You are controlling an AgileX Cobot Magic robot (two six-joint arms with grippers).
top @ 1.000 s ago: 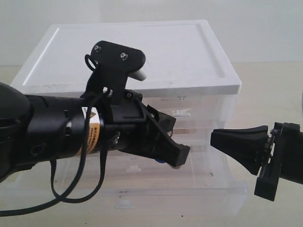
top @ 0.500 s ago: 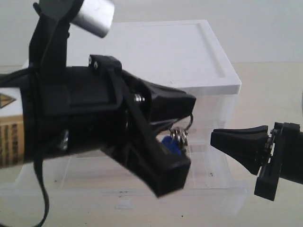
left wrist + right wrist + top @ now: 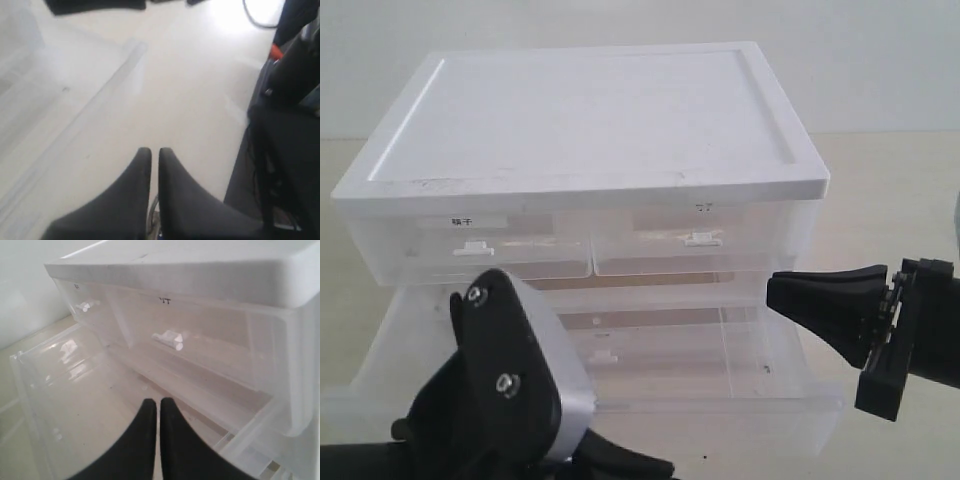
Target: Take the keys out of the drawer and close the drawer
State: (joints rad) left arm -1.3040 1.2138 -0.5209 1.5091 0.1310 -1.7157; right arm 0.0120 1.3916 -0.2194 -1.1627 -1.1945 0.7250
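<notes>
Cabinet lid [image 3: 590, 110]: plain white | open drawer [image 3: 740, 402]: clear, colourless plastic | upper drawers [image 3: 520, 255]: clear, white handles | desk [image 3: 895, 165]: pale cream, unpatterned | right fingers [image 3: 820, 300]: matt black | left fingers [image 3: 120, 205]: black | keys [image 3: 152, 215]: silver glint | left arm bracket [image 3: 565, 375]: silver-grey edge, black face.

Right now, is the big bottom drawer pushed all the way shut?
No, the bottom drawer juts out well forward of the cabinet's white top.

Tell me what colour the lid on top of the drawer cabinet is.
White. The lid shows best in the exterior view.
</notes>
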